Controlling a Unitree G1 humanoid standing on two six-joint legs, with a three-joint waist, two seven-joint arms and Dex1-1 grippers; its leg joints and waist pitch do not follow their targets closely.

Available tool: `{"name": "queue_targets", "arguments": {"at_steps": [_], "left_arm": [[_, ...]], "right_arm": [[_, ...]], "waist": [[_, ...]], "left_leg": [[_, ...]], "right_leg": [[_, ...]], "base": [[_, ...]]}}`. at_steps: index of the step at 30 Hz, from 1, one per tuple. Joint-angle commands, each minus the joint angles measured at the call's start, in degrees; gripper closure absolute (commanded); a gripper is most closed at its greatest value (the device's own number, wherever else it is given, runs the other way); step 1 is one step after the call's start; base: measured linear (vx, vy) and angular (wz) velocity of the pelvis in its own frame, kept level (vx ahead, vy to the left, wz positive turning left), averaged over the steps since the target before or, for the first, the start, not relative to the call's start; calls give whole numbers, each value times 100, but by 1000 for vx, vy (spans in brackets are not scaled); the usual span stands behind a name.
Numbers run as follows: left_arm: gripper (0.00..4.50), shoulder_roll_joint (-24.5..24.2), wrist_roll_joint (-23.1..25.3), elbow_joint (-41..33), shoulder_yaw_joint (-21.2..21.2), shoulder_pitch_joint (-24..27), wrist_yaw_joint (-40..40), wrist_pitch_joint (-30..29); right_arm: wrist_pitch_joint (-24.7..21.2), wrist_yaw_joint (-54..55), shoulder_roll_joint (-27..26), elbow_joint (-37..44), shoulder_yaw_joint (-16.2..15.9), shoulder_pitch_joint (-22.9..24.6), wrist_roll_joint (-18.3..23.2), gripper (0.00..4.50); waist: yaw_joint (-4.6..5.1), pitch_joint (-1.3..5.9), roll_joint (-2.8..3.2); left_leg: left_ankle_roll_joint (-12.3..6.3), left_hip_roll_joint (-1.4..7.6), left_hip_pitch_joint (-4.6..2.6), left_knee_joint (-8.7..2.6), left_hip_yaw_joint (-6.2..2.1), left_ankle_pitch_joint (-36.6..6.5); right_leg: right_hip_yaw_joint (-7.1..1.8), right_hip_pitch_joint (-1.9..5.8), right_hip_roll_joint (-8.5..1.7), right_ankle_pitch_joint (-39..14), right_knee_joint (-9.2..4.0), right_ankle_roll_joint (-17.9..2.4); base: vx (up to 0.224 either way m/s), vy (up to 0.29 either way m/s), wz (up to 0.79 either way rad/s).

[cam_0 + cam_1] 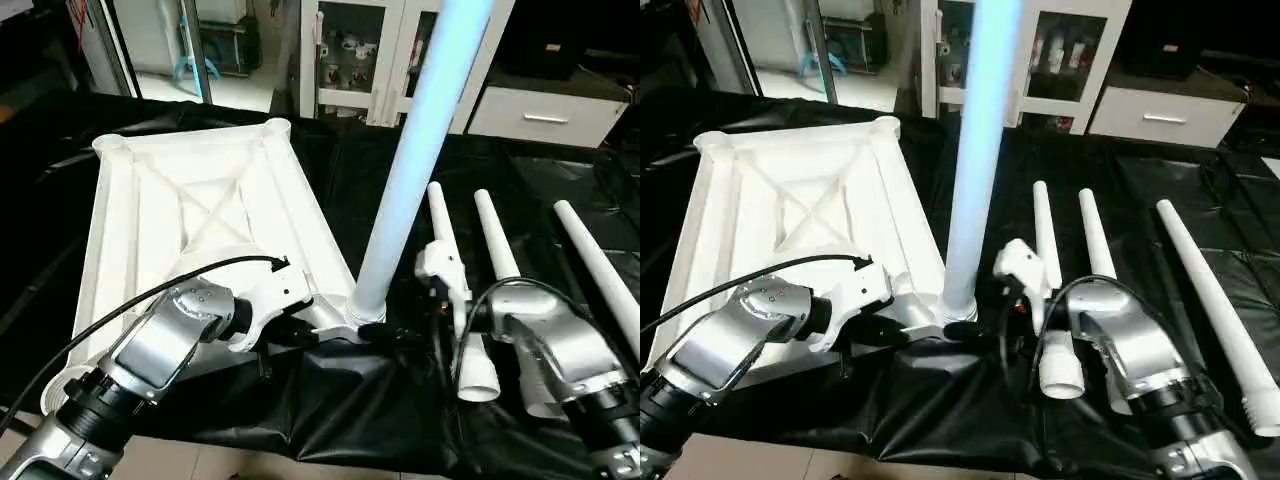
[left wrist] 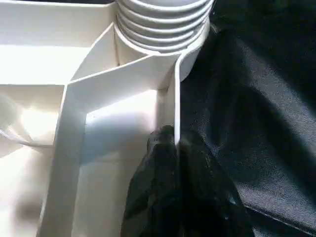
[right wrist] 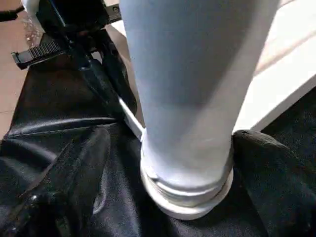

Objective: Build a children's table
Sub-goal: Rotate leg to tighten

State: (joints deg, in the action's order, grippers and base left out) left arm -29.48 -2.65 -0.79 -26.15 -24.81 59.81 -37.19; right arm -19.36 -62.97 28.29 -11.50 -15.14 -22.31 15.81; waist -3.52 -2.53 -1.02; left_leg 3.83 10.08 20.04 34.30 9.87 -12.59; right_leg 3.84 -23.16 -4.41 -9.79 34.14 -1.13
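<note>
The white tabletop (image 1: 200,200) lies upside down on the black cloth, its X ribs facing up. One white leg (image 1: 410,170) stands upright in the near right corner socket (image 3: 187,197), with thread rings visible at its base (image 2: 163,24). My left gripper (image 2: 175,148) is shut on the tabletop's thin rim wall just beside that socket. My right gripper (image 3: 182,163) is open, one finger (image 3: 74,173) on each side of the leg's base and the left one clearly apart from it. Three loose legs (image 1: 497,240) lie side by side on the cloth to the right.
The black cloth (image 1: 330,400) hangs over the near edge of the work surface, with tiled floor below. A glass-door cabinet (image 1: 350,50) and a white drawer unit (image 1: 545,115) stand behind. A black cable (image 1: 130,305) loops over my left forearm.
</note>
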Motion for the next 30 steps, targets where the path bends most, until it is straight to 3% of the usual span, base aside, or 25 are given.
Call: {"name": "queue_targets", "arguments": {"at_steps": [1, 4, 6, 7, 8, 12, 14, 15, 16, 18, 28, 29, 30], "left_arm": [[450, 25, -49, 44, -345, 5, 280, 0], [450, -3, -60, 14, -323, 17, 290, -14], [450, -12, -60, 3, -309, 26, 287, -21], [450, -21, -60, -8, -303, 38, 286, -19], [450, -24, -60, -13, -300, 43, 286, -18], [450, -48, -54, -23, -283, 78, 264, -2], [450, -53, -54, -26, -277, 88, 264, -5], [450, -51, -50, -24, -278, 100, 261, -4], [450, -41, -44, -17, -284, 104, 256, -6], [450, -18, -46, -29, -323, 110, 278, -38], [450, -6, -70, -62, -300, 194, 236, -53], [450, 1, -71, -45, -292, 189, 231, -48], [450, 6, -78, -22, -278, 190, 229, -41]], "right_arm": [[60, -68, 4, -25, -72, -63, -40, 57], [57, -111, -15, -43, -96, -77, -38, 68], [60, -151, -31, -69, -102, -93, -54, 101], [70, -162, -39, -85, -104, -99, -75, 101], [75, -165, -43, -90, -104, -101, -84, 106], [164, -229, -44, -213, -138, -149, -156, 145], [211, -235, -42, -267, -154, -171, -196, 147], [245, -234, -49, -318, -158, -187, -231, 158], [262, -238, -53, -346, -156, -194, -248, 173], [238, -277, -38, -273, -167, -169, -247, 189], [250, -232, -79, -247, -203, 41, -270, 207], [266, -217, -95, -277, -200, 43, -289, 207], [261, -178, -127, -313, -189, 46, -298, 207]], "waist": [[21, 315, 46], [21, 323, 10], [14, 323, 22], [18, 322, -21], [9, 316, 3], [-3, 310, 0], [9, 317, -12], [3, 319, 31], [14, 320, 3], [11, 324, 38], [10, 321, -33], [9, 316, -27], [17, 315, 20]], "left_leg": [[-267, 303, -11, -426, -75, -726], [-284, 304, -9, -420, -70, -648], [-307, 301, -3, -415, -71, -622], [-315, 301, 1, -416, -66, -621], [-314, 302, -2, -420, -71, -638], [-281, 305, -8, -425, -76, -716], [-277, 306, -9, -420, -74, -683], [-269, 304, -13, -419, -78, -667], [-278, 298, -4, -414, -69, -653], [-284, 299, -6, -413, -74, -637], [-316, 306, -7, -417, -71, -658], [-312, 301, -5, -417, -71, -689], [-281, 303, -17, -422, -72, -755]], "right_leg": [[-282, 306, -371, -1009, -335, -1366], [-281, 313, -371, -881, -318, -1393], [-283, 318, -379, -889, -312, -1403], [-282, 321, -378, -913, -319, -1393], [-283, 317, -385, -999, -321, -1380], [-284, 309, -396, -1248, -335, -1303], [-281, 306, -388, -1187, -333, -1311], [-281, 304, -385, -1139, -326, -1323], [-280, 311, -377, -1062, -327, -1335], [-279, 320, -378, -970, -319, -1363], [-279, 317, -381, -1121, -327, -1327], [-280, 314, -384, -1197, -335, -1306], [-278, 304, -378, -1252, -351, -1291]], "base": [[0, 0, 0], [0, 0, 0], [0, 0, 0], [0, 0, 0], [0, 0, 0], [0, 0, 0], [0, 0, 0], [0, 0, 0], [0, 0, 0], [0, 0, 0], [0, 0, 0], [0, 0, 0], [0, 0, 0]]}}
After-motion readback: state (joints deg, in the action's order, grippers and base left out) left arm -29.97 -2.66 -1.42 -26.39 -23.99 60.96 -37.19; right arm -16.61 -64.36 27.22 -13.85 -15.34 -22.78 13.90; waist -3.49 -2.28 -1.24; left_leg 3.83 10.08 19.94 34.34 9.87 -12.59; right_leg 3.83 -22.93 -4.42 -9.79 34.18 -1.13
